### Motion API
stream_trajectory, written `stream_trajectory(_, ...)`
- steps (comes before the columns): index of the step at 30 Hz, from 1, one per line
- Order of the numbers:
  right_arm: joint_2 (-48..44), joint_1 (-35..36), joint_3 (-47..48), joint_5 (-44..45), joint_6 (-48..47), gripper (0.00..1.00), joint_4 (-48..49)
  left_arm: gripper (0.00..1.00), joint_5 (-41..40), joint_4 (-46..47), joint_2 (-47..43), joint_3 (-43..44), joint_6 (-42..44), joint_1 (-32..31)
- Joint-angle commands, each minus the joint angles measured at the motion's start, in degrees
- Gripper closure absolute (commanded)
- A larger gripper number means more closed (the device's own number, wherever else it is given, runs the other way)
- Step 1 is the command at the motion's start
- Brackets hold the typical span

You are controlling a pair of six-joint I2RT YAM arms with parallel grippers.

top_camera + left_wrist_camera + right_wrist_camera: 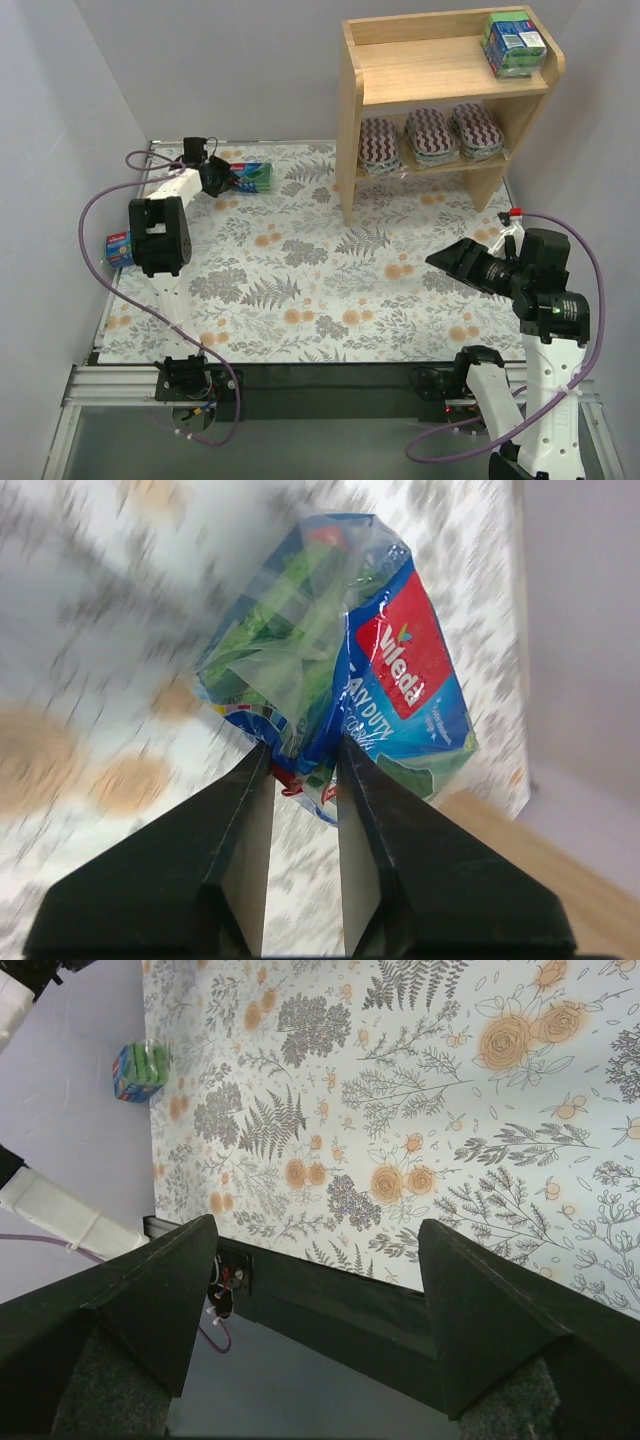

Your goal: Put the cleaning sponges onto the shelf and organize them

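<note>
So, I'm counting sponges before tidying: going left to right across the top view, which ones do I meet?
Edge pack → held pack → left pad → middle pad → right pad → top-tier pack

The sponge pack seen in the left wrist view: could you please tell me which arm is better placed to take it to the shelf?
Left. The left gripper pinches that sponge pack by its wrapper, while the right gripper hangs open and empty, though nearer the shelf.

Left arm stretched forward, left gripper clamped on a sponge pack, right arm raised, right gripper wide open
</note>
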Motion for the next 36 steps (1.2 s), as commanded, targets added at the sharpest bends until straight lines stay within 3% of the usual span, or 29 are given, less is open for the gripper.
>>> stream_trajectory(1,-0.4,0.1,-2.4,-1.4,-1.1,0.25,2.6,0.83,6.2,-3.0,-8.3,-9.2,6.7,-0.2)
stream_trajectory(6,0.0,0.2,-6.9,-2.6,-2.5,0.26,3.9,0.83,12.1,0.3,-23.3,-28.2,11.9,-1.0)
stream_trajectory(10,-0.1,1.8,-12.0,-2.5,-2.7,0.26,5.2,0.82,13.2,1.9,-34.6,-46.1,13.8,-6.9)
stream_trajectory(13,0.3,3.1,-16.4,-2.7,-2.7,0.26,6.7,0.81,12.0,1.9,-42.9,-52.1,11.1,-15.4)
stream_trajectory(17,0.9,4.8,-19.6,-2.1,-2.2,0.25,8.6,0.81,11.3,6.4,-50.6,-61.8,1.4,-23.2)
stream_trajectory(22,2.2,8.7,-23.4,-1.9,-0.2,0.25,12.8,0.8,5.5,11.5,-54.2,-63.8,-10.0,-31.4)
stream_trajectory(29,9.0,16.8,-23.8,1.4,5.3,0.25,22.3,0.8,2.3,17.4,-43.7,-57.1,-17.2,-41.0)
stream_trajectory(36,16.5,19.8,-24.2,5.6,11.0,0.29,29.8,0.8,-0.8,19.4,-36.3,-51.4,-22.2,-47.8)
